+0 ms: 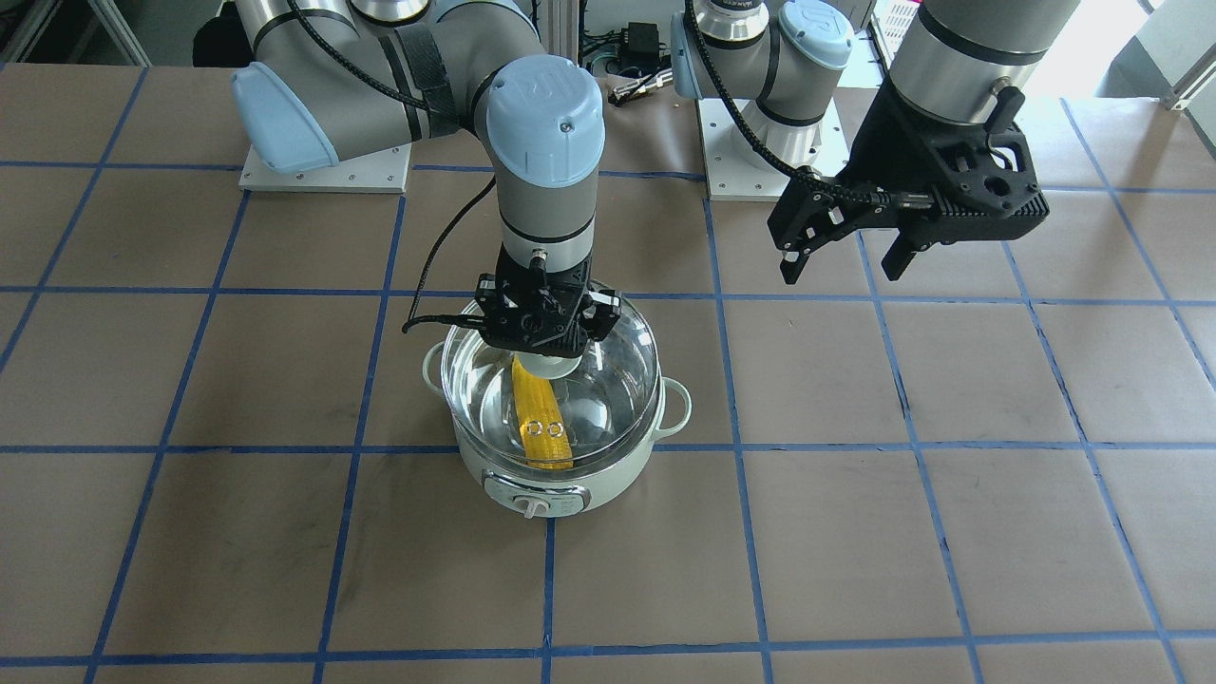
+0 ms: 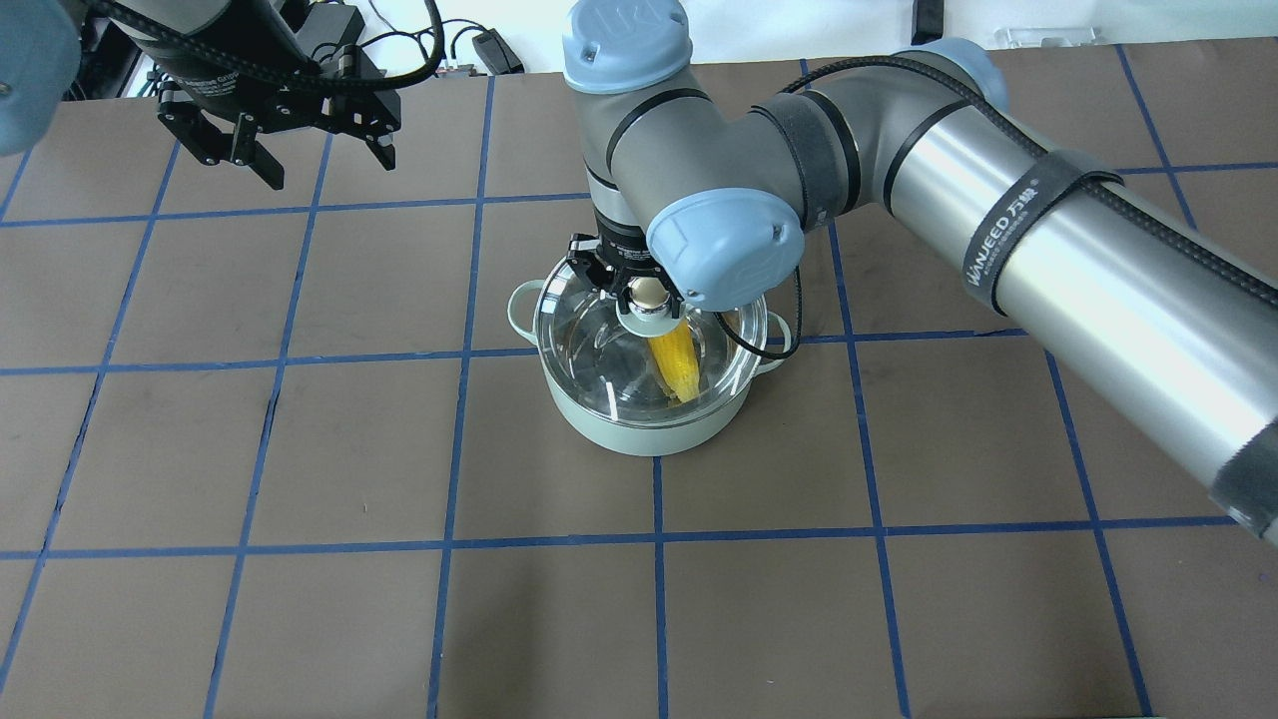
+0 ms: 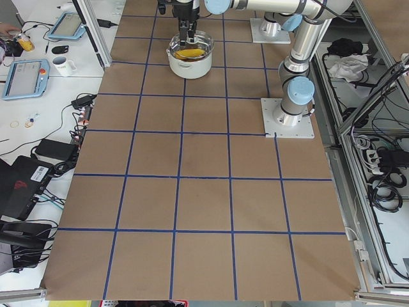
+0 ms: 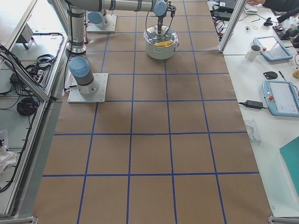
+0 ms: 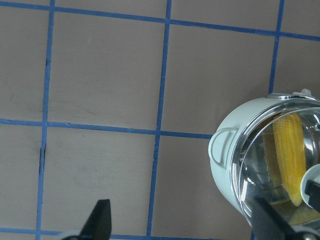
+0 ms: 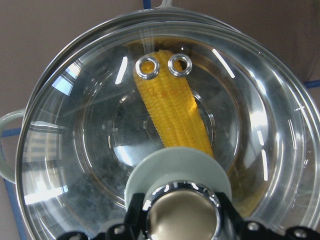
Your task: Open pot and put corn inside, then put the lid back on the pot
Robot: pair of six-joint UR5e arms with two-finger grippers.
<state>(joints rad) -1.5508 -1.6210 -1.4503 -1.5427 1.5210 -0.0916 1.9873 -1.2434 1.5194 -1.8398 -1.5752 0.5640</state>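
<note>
The pale green pot stands mid-table with its control knob facing the front-facing camera. The yellow corn lies inside it, seen through the clear glass lid, which sits on the pot's rim. My right gripper points straight down over the pot's centre and is shut on the lid's knob; the corn shows under the glass there. My left gripper is open and empty, held high over the table far to the left of the pot. Its wrist view shows the pot at the right edge.
The brown table carries a grid of blue tape. The arms' white base plates are at the back. A black cable hangs from the right wrist beside the pot. Side benches hold tablets and a mug.
</note>
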